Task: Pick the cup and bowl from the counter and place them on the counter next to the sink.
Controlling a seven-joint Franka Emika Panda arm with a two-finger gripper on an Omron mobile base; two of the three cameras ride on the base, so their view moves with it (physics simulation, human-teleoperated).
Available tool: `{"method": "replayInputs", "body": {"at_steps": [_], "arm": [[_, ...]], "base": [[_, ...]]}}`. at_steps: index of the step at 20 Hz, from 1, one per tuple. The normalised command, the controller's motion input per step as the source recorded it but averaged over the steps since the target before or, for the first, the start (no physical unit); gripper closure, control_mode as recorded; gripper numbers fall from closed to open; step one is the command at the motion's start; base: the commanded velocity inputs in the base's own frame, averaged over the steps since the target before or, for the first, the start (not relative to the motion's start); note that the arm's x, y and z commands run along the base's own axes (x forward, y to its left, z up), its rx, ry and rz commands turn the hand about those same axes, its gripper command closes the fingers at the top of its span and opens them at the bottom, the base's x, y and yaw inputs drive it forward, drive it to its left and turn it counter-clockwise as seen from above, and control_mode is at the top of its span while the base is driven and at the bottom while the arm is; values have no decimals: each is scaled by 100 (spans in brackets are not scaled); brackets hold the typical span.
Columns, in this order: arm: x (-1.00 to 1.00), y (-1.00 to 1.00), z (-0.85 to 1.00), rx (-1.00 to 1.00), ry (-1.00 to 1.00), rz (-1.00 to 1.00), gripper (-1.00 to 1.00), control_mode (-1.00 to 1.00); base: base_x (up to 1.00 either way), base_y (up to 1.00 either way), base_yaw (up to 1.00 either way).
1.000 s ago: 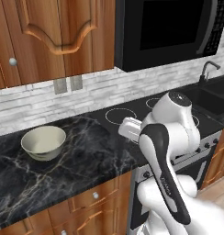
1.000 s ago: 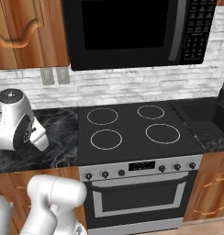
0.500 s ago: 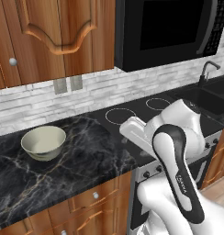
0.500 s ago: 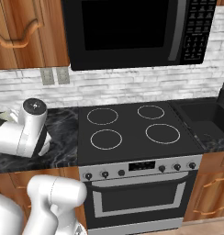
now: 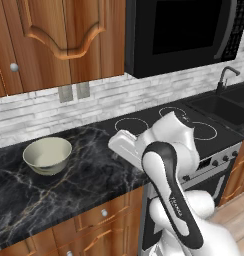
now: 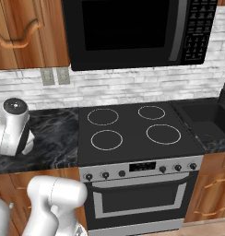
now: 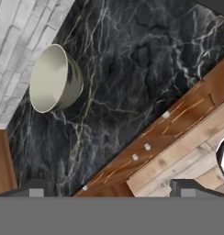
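While we hang over the front edge of the worktop (image 5: pixel 94 175) with our jaws spread wide and nothing between them, our gripper (image 7: pixel 109 186) looks down across the brown cabinet fronts (image 7: pixel 178 133) and the veined black marble toward the bowl (image 5: pixel 47 155). We judge the task to be at its very start — nothing has been lifted and nothing set down by the sink (image 5: pixel 221 106). Nearest us is the bare marble; beyond it, well apart from our hand and close to the tiled wall, the bowl sits upright and untouched, its pale inside facing up. Farther off to the right lies the black stovetop (image 6: pixel 133 131) with its white rings, and past that the sink with its thin faucet (image 5: pixel 226 77), so both things must cross the whole stove to reach their place. What is left, then, is everything: reach the bowl, carry it over, and do the same for the cup. The cup itself we cannot make out anywhere on the stretch of worktop these views cover — it may lie beyond the frame or behind our own arm (image 5: pixel 166 185). That arm also hides part of the marble in the left base view, and the sink is cut off at the edge of both base views.
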Motion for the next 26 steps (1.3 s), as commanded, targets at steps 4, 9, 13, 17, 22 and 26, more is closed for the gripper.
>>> {"method": "replayInputs", "body": {"at_steps": [4,9,13,17,22,26], "arm": [[17,47,-21,0,0,0,-100,-100],[25,23,-22,0,0,0,-100,-100],[38,4,-22,0,1,0,-100,-100],[51,11,-25,0,0,0,-100,-100],[44,30,-1,-4,5,0,-100,-100],[46,38,0,-8,1,0,-100,-100]], "base": [[0,0,0],[0,0,0],[0,0,0],[0,0,0],[0,0,0],[0,0,0]]}}
